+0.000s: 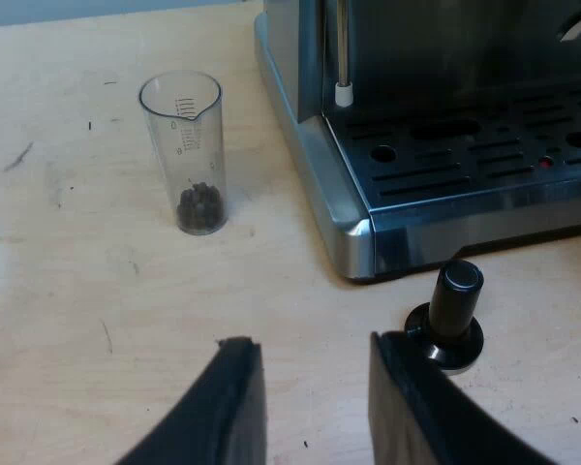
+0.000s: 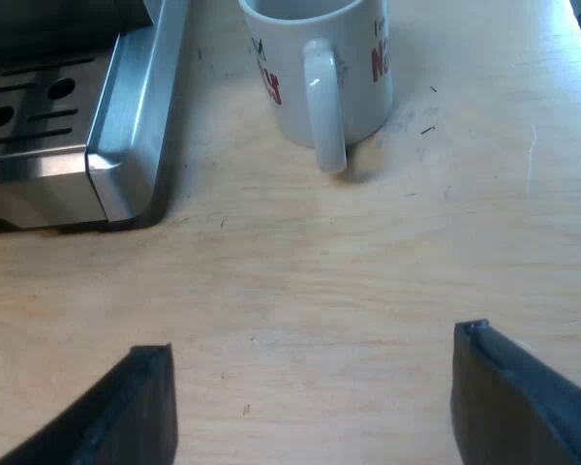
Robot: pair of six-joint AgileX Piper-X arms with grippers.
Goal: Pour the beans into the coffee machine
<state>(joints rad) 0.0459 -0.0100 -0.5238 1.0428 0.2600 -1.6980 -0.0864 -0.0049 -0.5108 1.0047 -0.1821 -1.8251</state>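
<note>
Our measuring glass [image 1: 184, 155] is clear, with printed marks and a small heap of dark beans [image 1: 200, 208] at its bottom. It stands upright on the tabletop [image 1: 77, 291], near the corner of the espresso machine [image 1: 465, 145]. A black-knobbed tamper [image 1: 450, 315] stands just beside our left tool [image 1: 312, 344] — fingers apart, empty, well short of the glass. Our right tool [image 2: 312, 341] gapes wide, empty, before a white mug [image 2: 320, 68].

Two low wrist views down onto table [image 1: 77, 291], opposite corners of espresso machine [image 1: 353, 228].
</note>
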